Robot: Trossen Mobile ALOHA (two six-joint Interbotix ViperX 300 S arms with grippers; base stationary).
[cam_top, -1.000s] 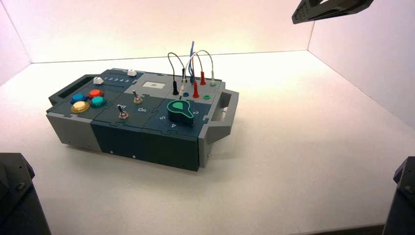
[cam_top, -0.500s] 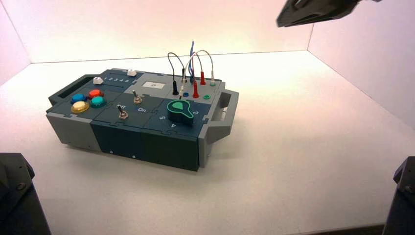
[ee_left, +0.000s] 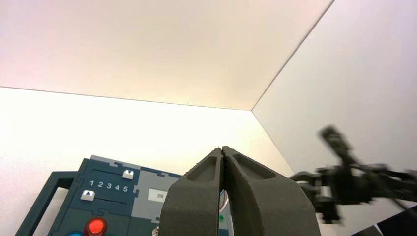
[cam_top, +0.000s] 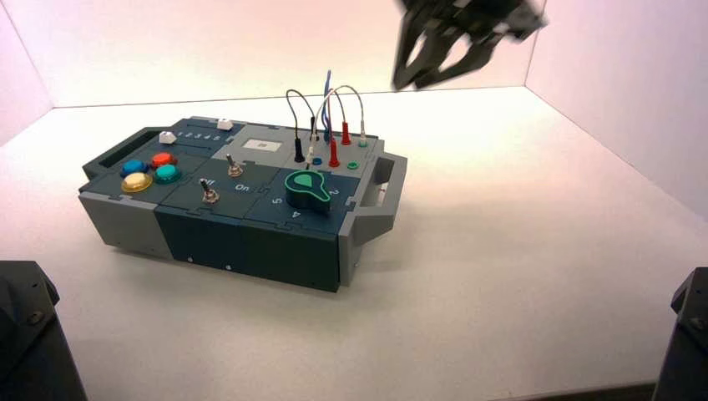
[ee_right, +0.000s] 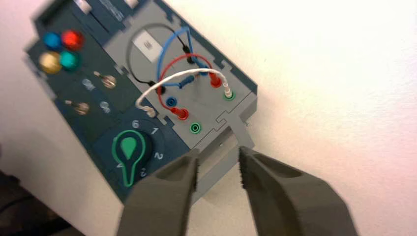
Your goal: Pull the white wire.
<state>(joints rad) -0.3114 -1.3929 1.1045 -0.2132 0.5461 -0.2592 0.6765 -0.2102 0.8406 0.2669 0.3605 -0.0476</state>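
The white wire (cam_top: 361, 104) arches over the right rear of the box (cam_top: 250, 242), both slim plugs seated in the panel. From the right wrist view the white wire (ee_right: 183, 74) spans from beside the green knob (ee_right: 129, 150) to a socket by the box's (ee_right: 211, 115) handle end. My right gripper (cam_top: 436, 52) hangs open in the air above and behind the box's right end, clear of the wire; in its own view the right gripper (ee_right: 218, 152) holds nothing. My left gripper (ee_left: 222, 148) is shut and empty, parked back from the box.
Black, blue and red leads (ee_right: 169, 54) cross under and around the white arch. Toggle switches (cam_top: 209, 194), coloured buttons (cam_top: 152, 170) and sliders fill the box's left half. White enclosure walls stand behind and at the right.
The right gripper has swung left and down from the top right corner toward the wires, and its fingers have gone from shut to open. The box and the left arm are unmoved.
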